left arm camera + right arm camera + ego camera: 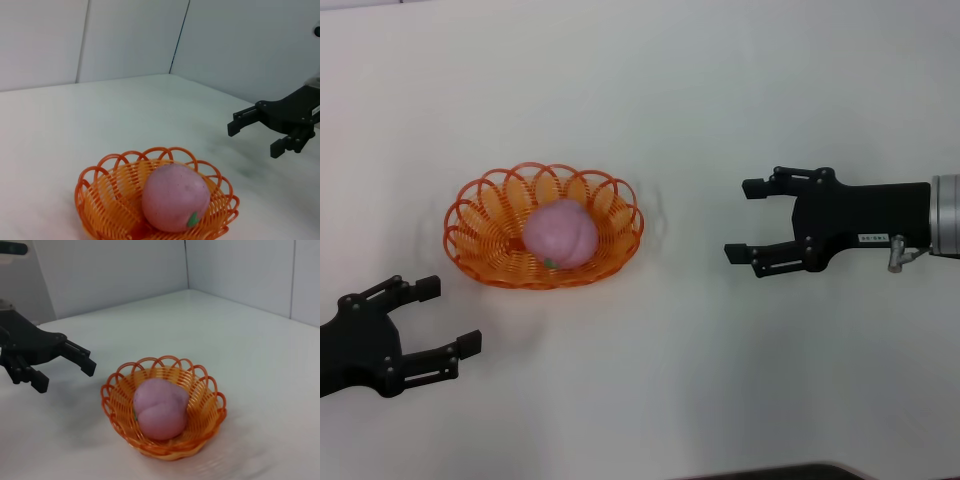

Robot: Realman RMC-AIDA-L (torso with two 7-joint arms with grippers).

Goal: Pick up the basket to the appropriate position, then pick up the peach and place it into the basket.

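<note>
The orange basket point(480, 228) rests on the white table left of centre, with the pink peach point(560, 233) lying inside it. Both wrist views show the same: the peach point(175, 197) in the basket point(100, 200), and the peach point(160, 409) in the basket point(207, 405). My left gripper point(448, 317) is open near the front left, a little in front of the basket and apart from it. To the right of the basket my right gripper point(744, 220) is open, holding nothing. The left wrist view shows the right gripper point(255, 134) farther off; the right wrist view shows the left gripper point(65, 371).
The white table point(670, 100) extends all around the basket. Pale walls point(125, 35) rise behind the table. A dark strip at the table's front edge point(800, 472) shows at the bottom right.
</note>
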